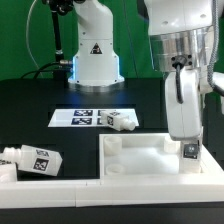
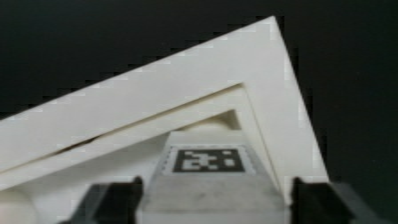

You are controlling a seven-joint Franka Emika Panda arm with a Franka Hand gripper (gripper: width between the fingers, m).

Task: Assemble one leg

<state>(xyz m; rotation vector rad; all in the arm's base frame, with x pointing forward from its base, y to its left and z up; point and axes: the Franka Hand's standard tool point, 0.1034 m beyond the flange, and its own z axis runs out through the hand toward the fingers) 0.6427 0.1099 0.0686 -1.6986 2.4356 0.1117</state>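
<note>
On a black table (image 1: pixel 30 105), the gripper (image 2: pixel 215 200) clamps the white tagged leg (image 2: pixel 208 160) between its fingers (image 2: pixel 111 203), over the tabletop (image 1: pixel 150 160) corner.

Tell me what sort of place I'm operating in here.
Probably a robotics lab bench: a black table under the arm, a marker board of printed tags fixed on it, and loose white tagged furniture parts like the tabletop.

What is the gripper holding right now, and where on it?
The gripper holds the leg by its upper end, one finger on each side, upright over the corner of the tabletop; its tag shows between the fingers.
</note>
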